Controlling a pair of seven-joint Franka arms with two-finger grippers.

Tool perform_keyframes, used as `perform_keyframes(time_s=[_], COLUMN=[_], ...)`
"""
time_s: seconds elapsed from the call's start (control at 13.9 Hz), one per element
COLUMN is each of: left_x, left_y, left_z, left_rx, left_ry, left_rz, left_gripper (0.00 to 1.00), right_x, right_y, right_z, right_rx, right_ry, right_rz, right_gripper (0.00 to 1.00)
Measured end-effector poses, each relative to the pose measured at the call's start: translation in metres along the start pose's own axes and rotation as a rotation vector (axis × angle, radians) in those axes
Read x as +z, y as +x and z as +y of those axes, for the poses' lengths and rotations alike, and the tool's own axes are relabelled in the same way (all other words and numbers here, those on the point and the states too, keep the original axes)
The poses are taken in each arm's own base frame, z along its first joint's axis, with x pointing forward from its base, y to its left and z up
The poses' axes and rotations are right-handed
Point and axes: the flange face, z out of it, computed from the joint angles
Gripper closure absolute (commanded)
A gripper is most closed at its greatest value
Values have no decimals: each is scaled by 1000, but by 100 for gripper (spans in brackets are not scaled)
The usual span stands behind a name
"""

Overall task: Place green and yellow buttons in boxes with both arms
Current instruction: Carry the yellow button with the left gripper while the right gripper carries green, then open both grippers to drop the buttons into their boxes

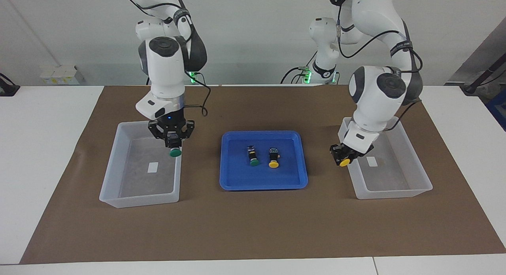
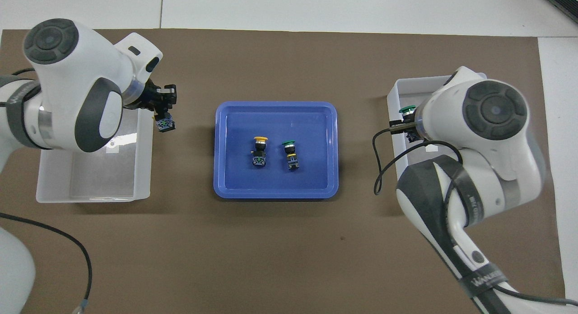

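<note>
The brown paper-covered desk [image 1: 253, 227] fills the lower frame. At centre, a shallow blue tray [image 1: 229, 180] holds one green-capped button [image 1: 253, 156] and one yellow-capped button [image 1: 273, 158]: light, rigid, slick-domed (best pinched across the blocky body). The right hand [image 1: 171, 142], left of centre, is clamped on a second green button [image 1: 175, 151] over a translucent whitish bin [image 1: 118, 196]; the left hand [image 1: 343, 155], at right, is clamped on a second yellow button [image 1: 345, 162] at the other bin's rim [image 1: 395, 194].

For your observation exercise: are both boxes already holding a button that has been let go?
No: in the facing view both boxes hold only a white label, while the right gripper grips a green button and the left gripper a yellow button.
</note>
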Motion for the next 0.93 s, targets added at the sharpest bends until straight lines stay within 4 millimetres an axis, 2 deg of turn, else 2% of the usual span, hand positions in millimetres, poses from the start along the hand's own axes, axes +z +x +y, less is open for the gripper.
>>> perform_keyframes(time_s=[0.14,0.29,0.5,0.72,0.93], left_x=[4,15,46,79,98], left_y=[-1,-6,-16,-29,-38], left_z=[-35,-54,-57,-57,-57], left_rx=[29,44,45,57,65], left_ry=[3,4,5,7,8], left_rz=[-10,-13,-3,5,10], left_gripper=[100,100,100,100,100], right_x=[7,14,40,83,126], right_y=[-4,-7,0,13,18], right_z=[21,30,30,40,49], right_rx=[16,31,31,53,126], right_ry=[0,-1,5,11,24], right_rz=[-14,-23,13,67,76], right_gripper=[100,100,100,100,100])
